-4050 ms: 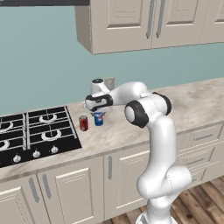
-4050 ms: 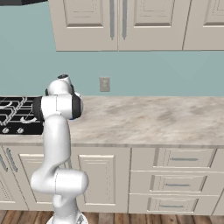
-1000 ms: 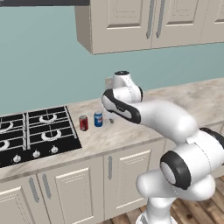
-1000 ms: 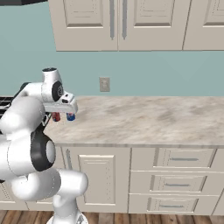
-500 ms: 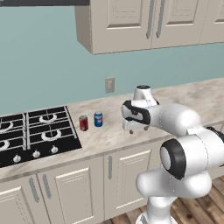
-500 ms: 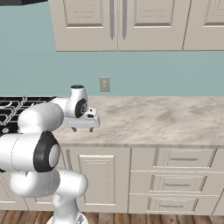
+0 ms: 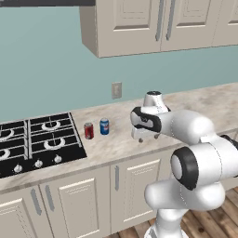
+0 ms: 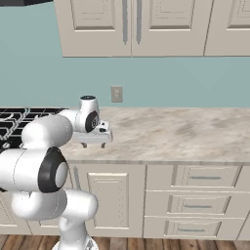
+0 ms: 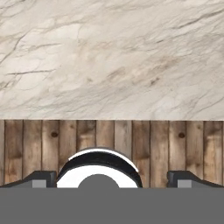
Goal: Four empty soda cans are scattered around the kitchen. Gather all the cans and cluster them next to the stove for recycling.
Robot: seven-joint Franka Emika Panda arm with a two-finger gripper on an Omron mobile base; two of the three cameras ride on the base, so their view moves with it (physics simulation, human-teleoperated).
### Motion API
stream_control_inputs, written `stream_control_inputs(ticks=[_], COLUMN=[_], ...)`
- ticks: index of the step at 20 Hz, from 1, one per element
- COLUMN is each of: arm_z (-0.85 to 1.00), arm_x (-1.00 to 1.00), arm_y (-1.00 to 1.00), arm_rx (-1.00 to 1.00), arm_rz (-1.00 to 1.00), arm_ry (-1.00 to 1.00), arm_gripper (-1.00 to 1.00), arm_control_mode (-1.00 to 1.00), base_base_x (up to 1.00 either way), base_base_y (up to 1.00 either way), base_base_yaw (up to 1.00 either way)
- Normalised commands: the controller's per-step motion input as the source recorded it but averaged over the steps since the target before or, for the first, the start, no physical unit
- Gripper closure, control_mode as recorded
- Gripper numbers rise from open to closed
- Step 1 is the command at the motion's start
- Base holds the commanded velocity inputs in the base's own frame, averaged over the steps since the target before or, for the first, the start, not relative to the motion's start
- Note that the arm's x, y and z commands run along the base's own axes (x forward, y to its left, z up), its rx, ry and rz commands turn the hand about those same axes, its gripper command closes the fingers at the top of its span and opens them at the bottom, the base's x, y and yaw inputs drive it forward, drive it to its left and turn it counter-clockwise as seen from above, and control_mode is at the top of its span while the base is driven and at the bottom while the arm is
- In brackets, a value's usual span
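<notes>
A: Where are your cans?
B: Red can and blue can stand side by side on the counter, just at the stove's 3 o'clock.
A: Claw?
B: Your claw hangs at the counter edge, spread wide, holding nothing.

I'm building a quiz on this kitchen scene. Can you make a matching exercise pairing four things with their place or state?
Things:
1. red can
2. blue can
3. hand
4. wall outlet

Places or states:
A. on the teal wall above the counter
B. empty and open, over the counter's front edge
C. on the counter, nearest the stove
D. on the counter, just right of the other can

Pairs: 1-C, 2-D, 3-B, 4-A
</notes>
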Motion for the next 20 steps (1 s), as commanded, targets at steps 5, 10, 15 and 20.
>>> stream_control_inputs(ticks=[5, 10, 15, 20], arm_z=[0.0, 0.0, 0.0, 0.0], arm_x=[0.0, 0.0, 0.0, 0.0], arm_y=[0.0, 0.0, 0.0, 0.0], arm_rx=[0.0, 0.0, 0.0, 0.0], arm_rz=[0.0, 0.0, 0.0, 0.0], arm_ry=[0.0, 0.0, 0.0, 0.0], arm_gripper=[-1.0, -1.0, -1.0, -1.0], arm_control_mode=[1.0, 1.0, 1.0, 1.0], base_base_x=[-0.02, 0.0, 0.0, 0.0], base_base_y=[-0.13, 0.0, 0.0, 0.0], base_base_yaw=[-0.22, -0.47, -0.48, -0.48])
